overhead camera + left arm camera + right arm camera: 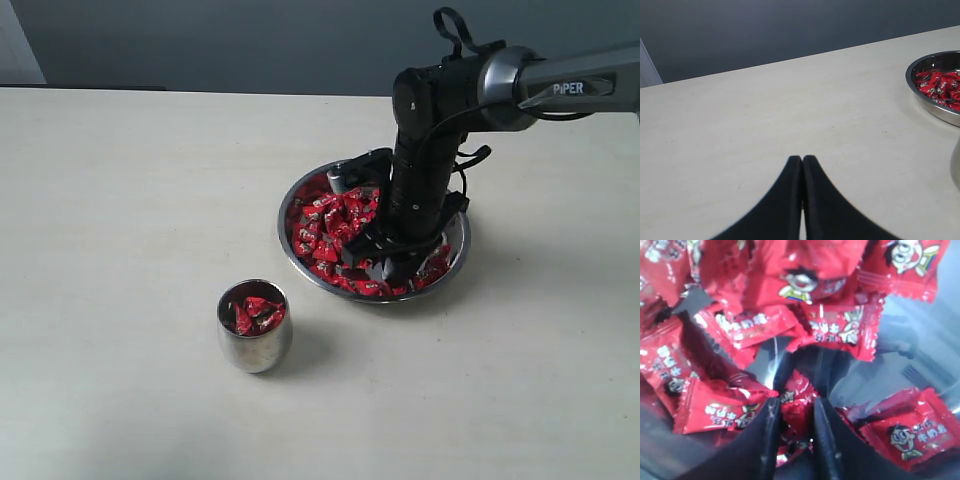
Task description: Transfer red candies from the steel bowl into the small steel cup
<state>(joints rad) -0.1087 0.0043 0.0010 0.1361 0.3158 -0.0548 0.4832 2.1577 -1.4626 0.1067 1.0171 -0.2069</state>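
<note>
The steel bowl [455,235] sits right of centre, heaped with red candies [325,235]. My right gripper [375,268] points down into the near side of the heap. In the right wrist view its jaws [795,407] are closed on one red candy [797,397], which touches both fingers, with more candies [755,325] and bare steel around them. The small steel cup [255,345] stands upright in front and to the left of the bowl, with a few red candies [258,312] inside. My left gripper [802,159] is shut and empty over bare table, away from the bowl [935,107].
The pale table [120,220] stretches wide to the left of the bowl and cup. A dark wall [250,40] runs behind the far edge. The cup's side [956,165] shows at the border of the left wrist view.
</note>
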